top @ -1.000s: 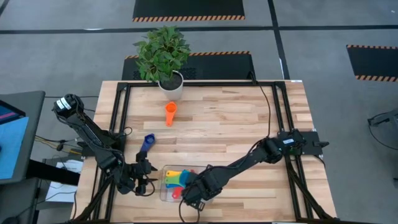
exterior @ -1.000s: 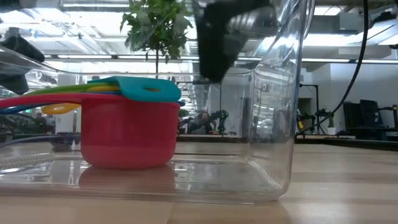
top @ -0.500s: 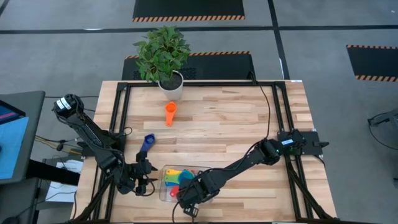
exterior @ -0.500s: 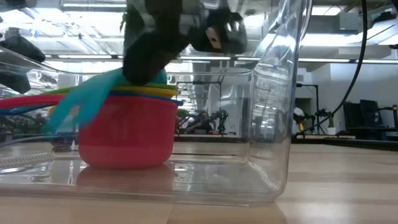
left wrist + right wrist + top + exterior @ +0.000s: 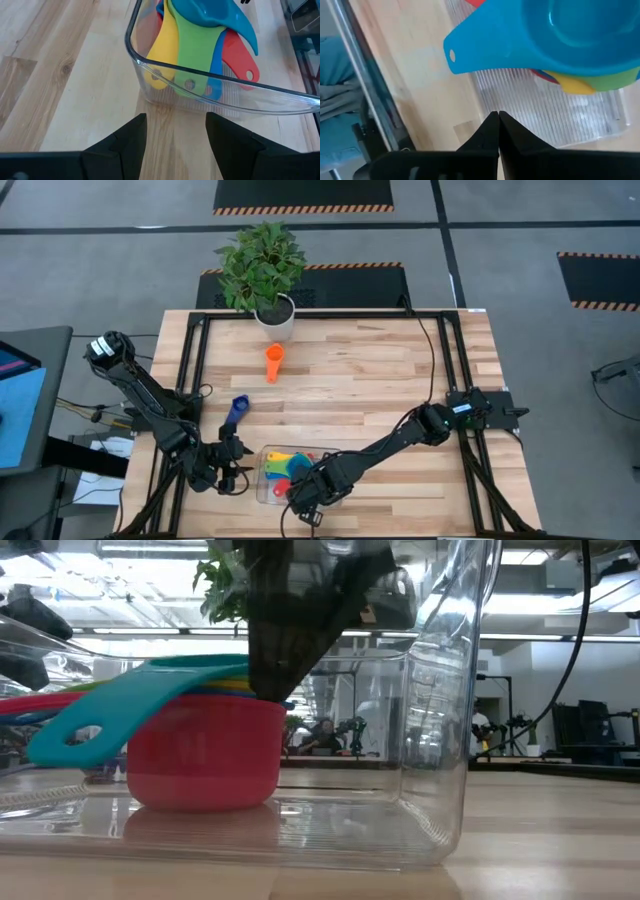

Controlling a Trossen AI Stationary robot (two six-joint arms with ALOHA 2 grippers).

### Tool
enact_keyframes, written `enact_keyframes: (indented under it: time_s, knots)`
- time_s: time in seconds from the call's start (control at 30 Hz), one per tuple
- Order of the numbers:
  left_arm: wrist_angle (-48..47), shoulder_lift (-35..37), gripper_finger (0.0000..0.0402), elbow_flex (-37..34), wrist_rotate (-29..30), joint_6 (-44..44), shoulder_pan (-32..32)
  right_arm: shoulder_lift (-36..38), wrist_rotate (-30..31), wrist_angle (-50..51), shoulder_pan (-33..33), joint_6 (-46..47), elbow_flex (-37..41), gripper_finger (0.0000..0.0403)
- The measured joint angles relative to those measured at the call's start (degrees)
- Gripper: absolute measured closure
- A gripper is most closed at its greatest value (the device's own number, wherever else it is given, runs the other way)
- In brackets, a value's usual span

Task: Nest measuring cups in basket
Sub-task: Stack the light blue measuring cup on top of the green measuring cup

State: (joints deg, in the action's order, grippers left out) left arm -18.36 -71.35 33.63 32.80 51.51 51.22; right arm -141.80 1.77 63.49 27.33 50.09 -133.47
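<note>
From above, the basket (image 5: pixel 268 489) sits at the counter's (image 5: pixel 380 380) near edge, and the stack of cups inside it reads only as patches of yellow, green, red and light blue. The low view shows what that one cannot: a red cup (image 5: pixel 205 755) carries the stack, with a light blue cup (image 5: pixel 150 700) on top, its handle tilted down and out past the red one. The left wrist view fans out five handles in the basket: yellow (image 5: pixel 162 55), green (image 5: pixel 192 55), a thin blue one (image 5: pixel 216 65), red (image 5: pixel 240 60) and light blue.

The right hand (image 5: pixel 305 498) hangs over the basket's side away from the left hand, fingers pressed together and gripping nothing; in the low view its dark bulk comes down at the right end of the stack. The left hand (image 5: pixel 232 470) waits just beside the basket, fingers (image 5: pixel 125 142) half open and holding nothing.

Two cups lie outside the basket: a dark blue one (image 5: pixel 239 408) beyond the left hand, and an orange one (image 5: pixel 273 362) farther off, near the white pot of one leafy plant (image 5: pixel 262 265).
</note>
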Motion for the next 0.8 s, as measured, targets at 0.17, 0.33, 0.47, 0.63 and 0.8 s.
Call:
enact_keyframes:
  time_s: [0.17, 0.33, 0.47, 0.63, 0.8]
  knots:
    - [0.12, 0.0, 0.021, 0.0, -0.02, 0.04, 0.0, -0.02, 1.1, -0.33, -0.44, -0.47, 0.0, 0.0397]
    - [0.12, 0.0, 0.021, 0.0, -0.03, 0.11, 0.0, 0.01, 4.09, -0.52, -0.85, -1.62, -0.21, 0.039]
    - [0.1, 0.0, 0.021, 0.0, -0.87, 0.13, 0.02, 1.45, 4.26, -0.89, -0.88, -3.8, -1.33, 0.0387]
    - [0.1, 0.0, 0.021, 0.0, -0.92, 0.15, 0.02, 2.47, 7.68, 0.41, -0.81, -5.4, -1.62, 0.0397]
    - [-0.01, 0.0, 0.021, 0.0, -0.82, 0.15, 0.01, 2.11, 11.86, 0.4, -1.67, -6.58, -1.49, 0.0389]
